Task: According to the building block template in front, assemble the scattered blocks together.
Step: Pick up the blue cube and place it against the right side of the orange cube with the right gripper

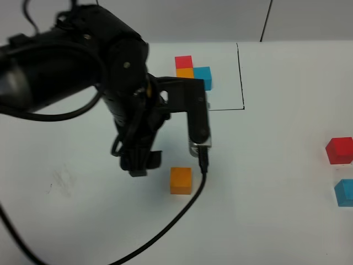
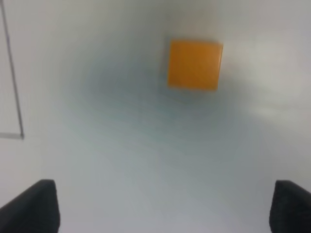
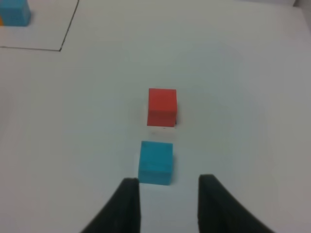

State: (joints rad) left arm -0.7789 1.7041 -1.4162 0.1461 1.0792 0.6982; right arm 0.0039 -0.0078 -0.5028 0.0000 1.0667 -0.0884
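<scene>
The loose orange cube (image 1: 181,180) lies on the white table below my left gripper (image 1: 141,165). In the left wrist view the orange cube (image 2: 194,64) lies ahead of the gripper (image 2: 163,208), whose fingertips (image 2: 34,206) stand wide apart and empty. The loose red cube (image 1: 339,150) and light blue cube (image 1: 345,192) sit at the right edge. In the right wrist view the blue cube (image 3: 155,162) lies just ahead of my open, empty right gripper (image 3: 167,201), with the red cube (image 3: 162,107) beyond it. The framed template (image 1: 193,72) of red, orange and blue cubes is at the back.
The template's thin black frame line (image 1: 241,77) runs down its right side and shows in the wrist views too (image 2: 12,73) (image 3: 68,29). A black cable (image 1: 182,215) trails from the left arm across the table toward the front edge.
</scene>
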